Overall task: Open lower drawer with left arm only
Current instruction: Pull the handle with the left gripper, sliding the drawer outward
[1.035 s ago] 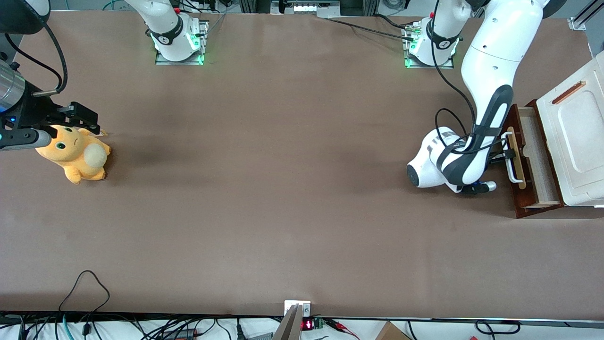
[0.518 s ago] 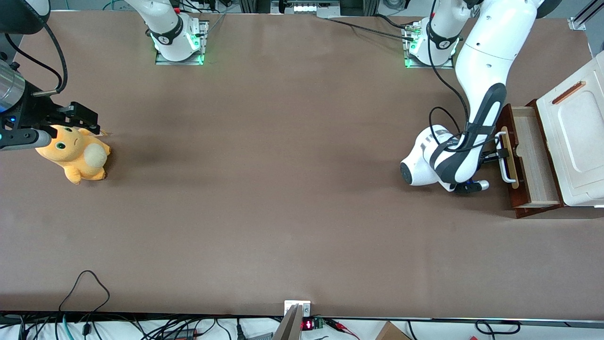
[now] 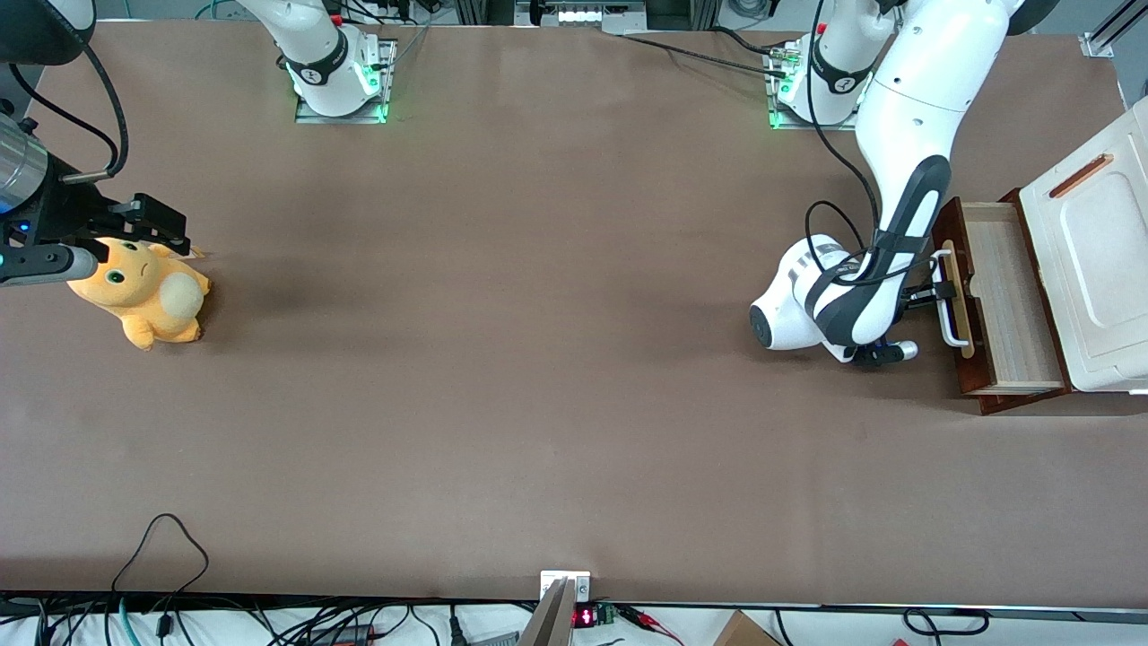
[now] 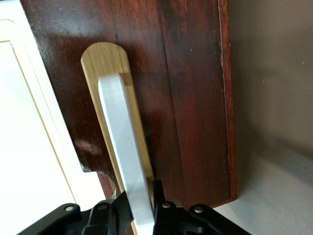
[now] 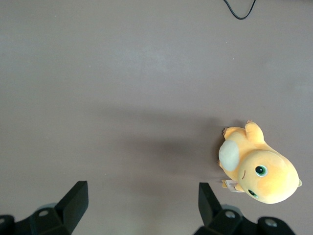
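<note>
**Pull Axis: Jaws on the Handle, Drawer Sliding Out of the Cabinet**

The lower drawer (image 3: 1003,305) sits at the working arm's end of the bench (image 3: 502,377), partly drawn out from under the white cabinet (image 3: 1099,269), with its pale wood inside exposed. The white loop handle (image 4: 124,152) runs along the drawer front, on a pale wood strip (image 4: 105,58).

The gripper (image 3: 937,292) of the left arm (image 3: 906,179) is at the middle of the handle, on the side of the drawer front facing the parked arm's end of the bench. In the left wrist view the jaws are clamped on the handle bar, one on each side of it.

The handle's long axis lies crosswise to the drawer's line of travel. The cabinet lies directly ahead of the jaws. Judged from this, any further pull must run straight away from the cabinet, square to the handle; a slanted pull could bind the drawer in its slot.
</note>
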Motion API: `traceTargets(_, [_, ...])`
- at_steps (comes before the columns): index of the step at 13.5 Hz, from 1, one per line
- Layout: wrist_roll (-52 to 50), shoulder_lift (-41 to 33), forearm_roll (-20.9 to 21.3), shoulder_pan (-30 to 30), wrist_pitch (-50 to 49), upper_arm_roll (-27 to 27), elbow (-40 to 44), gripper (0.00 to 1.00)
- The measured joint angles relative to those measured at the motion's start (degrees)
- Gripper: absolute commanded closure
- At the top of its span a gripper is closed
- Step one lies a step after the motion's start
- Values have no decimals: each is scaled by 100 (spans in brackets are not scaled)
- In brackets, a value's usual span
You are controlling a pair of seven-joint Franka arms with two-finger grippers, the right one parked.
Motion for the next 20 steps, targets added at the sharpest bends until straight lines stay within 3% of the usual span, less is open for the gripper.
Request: traceTargets(20, [-113,7,-368,-454,-150,133,121,80])
